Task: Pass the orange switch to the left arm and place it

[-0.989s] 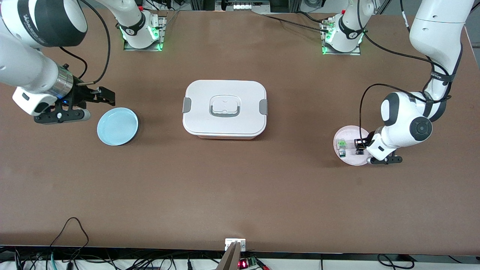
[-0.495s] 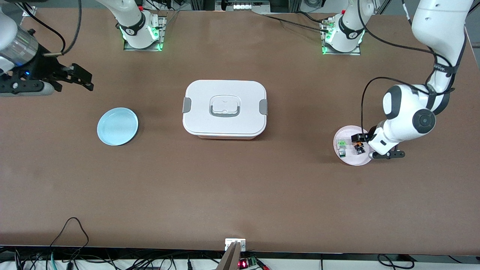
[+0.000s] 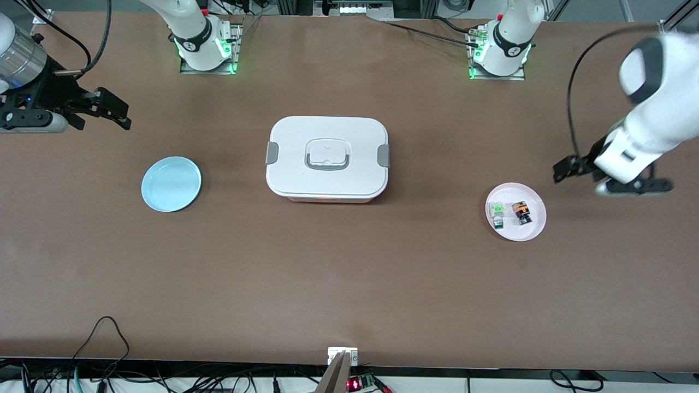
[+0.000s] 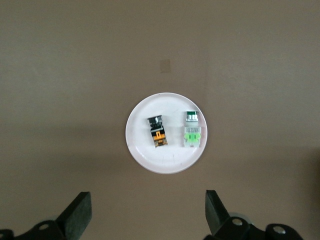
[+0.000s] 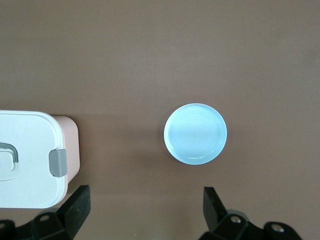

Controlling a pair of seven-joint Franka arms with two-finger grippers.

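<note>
From the front we take in the whole desk: the box sits at its middle, lid on, a blue plate lies toward the right arm's end, and a pink plate lies toward the left arm's end. On the pink plate we see the orange switch lying beside a green switch, the orange one on the side toward the left arm's end; nothing touches either. The left wrist view gives us what the front view cannot: the two parts close up, the orange switch dark with an orange band and the green switch pale with a green body, lying parallel and apart on the pink plate. The right wrist view shows us the blue plate bare and a corner of the box with one grey clip. The left end effector hangs in the air over bare desk beside the pink plate, toward the left arm's end; its fingers stand wide apart and hold nothing. The right end effector hangs over bare desk near the edge at the right arm's end, farther from the front camera than the blue plate; its fingers are likewise spread wide and empty.
</note>
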